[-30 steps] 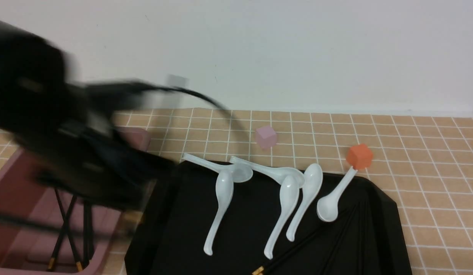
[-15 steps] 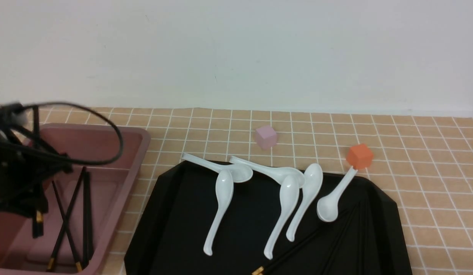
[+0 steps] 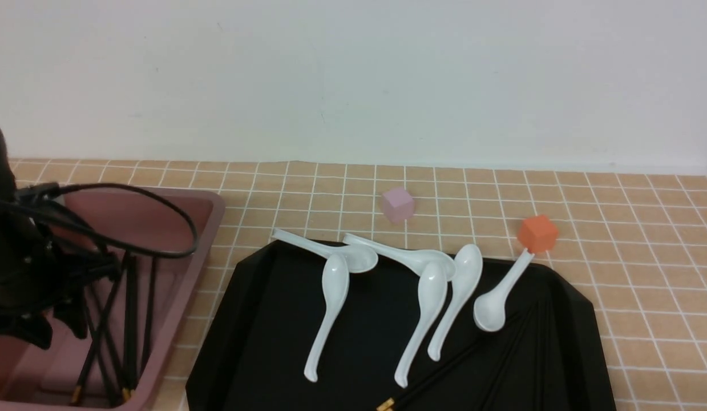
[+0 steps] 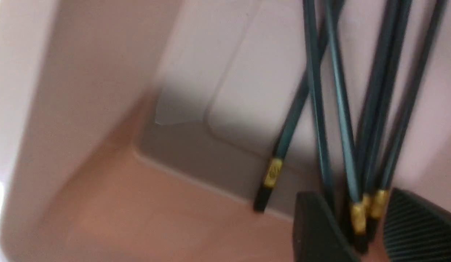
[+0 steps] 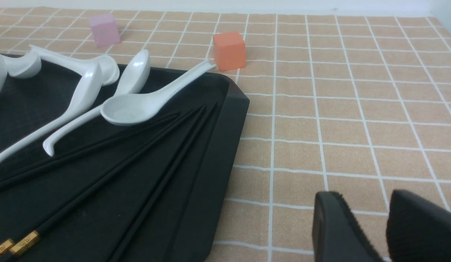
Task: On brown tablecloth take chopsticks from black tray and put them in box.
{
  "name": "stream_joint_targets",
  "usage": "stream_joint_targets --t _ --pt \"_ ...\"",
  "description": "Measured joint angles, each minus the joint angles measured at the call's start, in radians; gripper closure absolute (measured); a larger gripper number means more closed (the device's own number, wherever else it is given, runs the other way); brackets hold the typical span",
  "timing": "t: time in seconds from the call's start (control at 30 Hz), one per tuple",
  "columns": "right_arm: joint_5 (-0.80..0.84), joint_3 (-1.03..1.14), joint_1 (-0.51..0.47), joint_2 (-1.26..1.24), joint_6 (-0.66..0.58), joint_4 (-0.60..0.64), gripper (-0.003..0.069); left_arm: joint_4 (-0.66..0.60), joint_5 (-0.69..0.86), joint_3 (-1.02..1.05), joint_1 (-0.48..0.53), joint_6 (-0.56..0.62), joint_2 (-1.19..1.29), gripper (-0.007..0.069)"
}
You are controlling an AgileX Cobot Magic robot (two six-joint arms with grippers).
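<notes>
Inside box (image 3: 213, 205) | chopsticks (image 4: 316, 91) dark, gold-banded ends | left gripper (image 4: 356, 198) above chopsticks, empty | right gripper (image 5: 367, 196) ajar, empty

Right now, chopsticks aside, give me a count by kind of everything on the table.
White spoons: 6
Cubes: 2, the pink cube and the orange cube
Black tray: 1
Box: 1
Total: 10

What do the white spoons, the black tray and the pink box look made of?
The spoons: glossy white with bright highlights, likely glazed ceramic, possibly melamine. The black tray: matte, no reflections, probably plastic, or coated wood. The box: smooth dusty pink with rounded corners and a rolled rim, likely moulded plastic.
</notes>
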Motion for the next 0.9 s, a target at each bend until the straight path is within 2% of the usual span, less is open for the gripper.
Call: stream_joint_targets --t 0.13,0.23,0.33,0.4,0.5,0.57,0.73,0.9 --pt "0.000 0.000 0.000 0.000 0.000 0.000 0.0419 -0.037 0.039 0.022 -0.077 0.092 -0.145 0.0541" --pt "0.000 0.000 0.000 0.000 0.000 0.000 0.0419 -0.060 0.037 0.066 -0.148 0.124 -0.266 0.0636" --pt "0.000 0.000 0.000 0.000 0.000 0.000 0.0419 -0.089 0.016 0.160 -0.245 0.133 -0.442 0.0637" --pt "0.000 0.000 0.000 0.000 0.000 0.000 0.0419 -0.110 -0.003 0.193 -0.269 0.134 -0.515 0.0637" --pt "0.000 0.000 0.000 0.000 0.000 0.000 0.0419 -0.200 -0.099 0.329 -0.335 0.136 -0.722 0.0637" --pt "0.000 0.000 0.000 0.000 0.000 0.000 0.0419 -0.274 -0.211 0.436 -0.355 0.136 -0.880 0.0637" --pt "0.000 0.000 0.000 0.000 0.000 0.000 0.0419 -0.341 -0.381 0.653 -0.361 0.136 -1.162 0.0637" --pt "0.000 0.000 0.000 0.000 0.000 0.000 0.0419 -0.333 -0.409 0.769 -0.361 0.139 -1.379 0.0637"
